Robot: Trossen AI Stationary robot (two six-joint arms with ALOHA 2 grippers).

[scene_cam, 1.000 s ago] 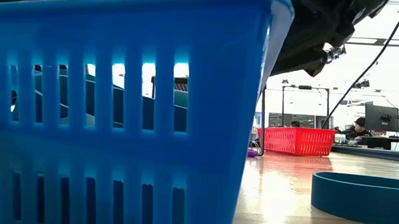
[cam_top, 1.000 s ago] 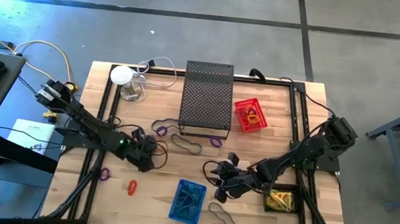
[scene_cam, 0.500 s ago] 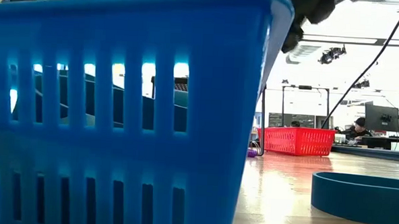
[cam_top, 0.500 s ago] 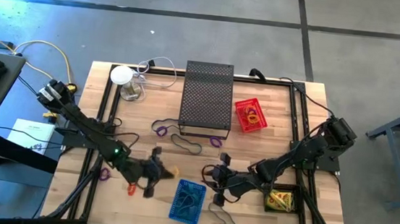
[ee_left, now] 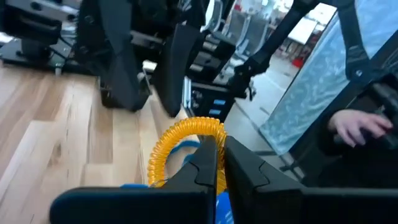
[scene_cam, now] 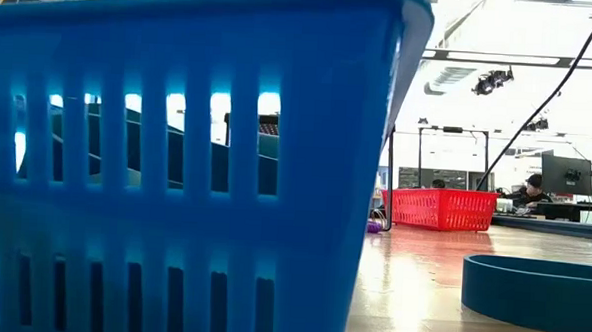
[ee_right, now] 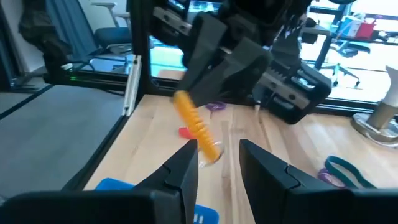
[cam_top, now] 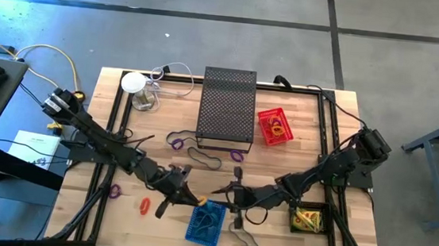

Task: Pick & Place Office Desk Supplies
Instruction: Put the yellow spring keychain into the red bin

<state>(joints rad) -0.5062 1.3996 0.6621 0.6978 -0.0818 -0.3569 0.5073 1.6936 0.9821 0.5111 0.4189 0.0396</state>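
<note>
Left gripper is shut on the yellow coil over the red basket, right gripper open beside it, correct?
Wrong basket. The high view shows the left gripper, shut on the yellow coil, at the blue basket; the red basket sits farther back. The right gripper is open beside it.

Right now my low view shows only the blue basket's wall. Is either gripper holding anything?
Observer: Yes. The left gripper is shut on a yellow coiled band.
Operator: Where is it relative to the basket?
Observer: From above, it sits at the rim of the blue basket, at the corner toward the left arm.
Operator: And the right gripper?
Observer: The right gripper is open and faces the left one, with the band's free end reaching toward the gap between its fingers.
</note>
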